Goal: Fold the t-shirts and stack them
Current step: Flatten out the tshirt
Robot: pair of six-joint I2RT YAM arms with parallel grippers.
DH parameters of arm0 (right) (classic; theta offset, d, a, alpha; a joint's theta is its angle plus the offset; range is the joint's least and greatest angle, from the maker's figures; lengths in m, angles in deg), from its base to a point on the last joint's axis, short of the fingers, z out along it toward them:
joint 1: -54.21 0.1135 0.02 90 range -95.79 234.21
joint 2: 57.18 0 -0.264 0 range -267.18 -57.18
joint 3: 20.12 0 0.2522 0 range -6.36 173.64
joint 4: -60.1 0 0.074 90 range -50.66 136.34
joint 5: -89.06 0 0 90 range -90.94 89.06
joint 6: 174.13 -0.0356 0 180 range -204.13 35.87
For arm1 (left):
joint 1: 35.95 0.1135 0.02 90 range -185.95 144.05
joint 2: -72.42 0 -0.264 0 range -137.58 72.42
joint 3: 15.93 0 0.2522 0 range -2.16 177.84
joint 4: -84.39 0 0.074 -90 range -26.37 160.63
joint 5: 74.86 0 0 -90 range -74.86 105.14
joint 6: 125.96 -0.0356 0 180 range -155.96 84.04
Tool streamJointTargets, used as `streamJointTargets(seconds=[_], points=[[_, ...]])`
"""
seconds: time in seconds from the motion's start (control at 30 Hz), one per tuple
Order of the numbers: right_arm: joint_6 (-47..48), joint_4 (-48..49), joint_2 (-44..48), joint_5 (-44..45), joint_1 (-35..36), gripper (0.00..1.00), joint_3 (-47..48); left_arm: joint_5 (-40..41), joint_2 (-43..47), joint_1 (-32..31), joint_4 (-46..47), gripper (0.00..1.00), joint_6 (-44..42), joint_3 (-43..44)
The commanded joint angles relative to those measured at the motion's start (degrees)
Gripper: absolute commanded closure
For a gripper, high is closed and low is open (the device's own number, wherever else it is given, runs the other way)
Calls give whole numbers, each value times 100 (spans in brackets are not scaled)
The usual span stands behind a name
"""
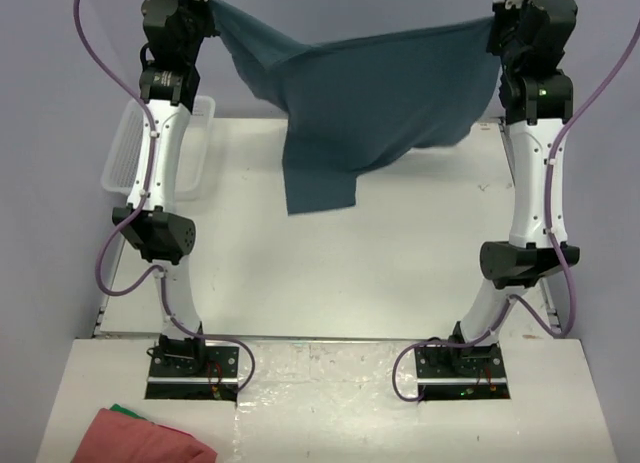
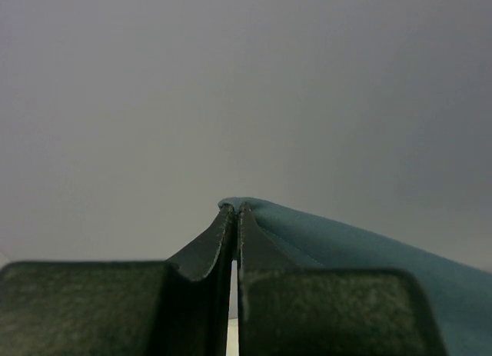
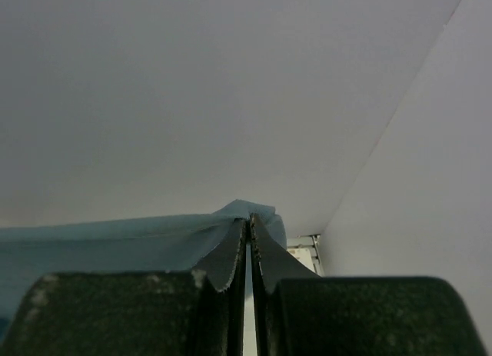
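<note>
Aloft, the left gripper [image 2: 234, 210] is pinched tight on one top corner of the dark teal-blue short-sleeved t-shirt of soft plain fabric [image 1: 370, 93]. The right gripper [image 3: 250, 217] is clamped likewise on the opposite corner, each with a fold of cloth nipped between closed jaws. From those two holds the garment's long axis runs left to right, high above the far half of the white table [image 1: 330, 273], sagging in the middle. Its lowest flap dangles left of the table's centre; whether it touches the top cannot be told. Neither arm is nearer, since the shirt hangs shared between them. Laying it flat on the table looks the likely next move, and that depends on a level span.
</note>
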Motion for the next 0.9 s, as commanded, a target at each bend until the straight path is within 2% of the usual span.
streamJointTargets(seconds=[0.0,0.2,0.27,0.33,0.4,0.47,0.57,0.77,0.87], points=[[-32,530,654,-44,-31,100,-53,-212,736,-66,449,100,125,233],[-278,381,804,123,-31,100,-878,-91,1316,-416,282,100,-207,147],[-357,294,804,219,-31,100,-1090,16,1562,-768,11,100,-384,50],[-488,49,777,421,-40,100,-1169,508,1835,-1293,-148,100,-673,-283],[-550,-6,891,265,-40,100,-1441,762,2360,-1646,-27,100,-779,-896],[-621,117,1119,150,-40,100,-1696,1140,2530,-2148,97,100,-1165,-1014],[-718,-102,1321,71,4,100,-1601,1325,2329,-2447,-491,100,-1280,107],[-358,-392,2112,88,689,100,-1214,2037,3433,-3957,-272,100,-1738,-267],[-261,-497,2850,106,1120,100,-1196,1924,4109,-4311,-255,100,-1528,-687]])
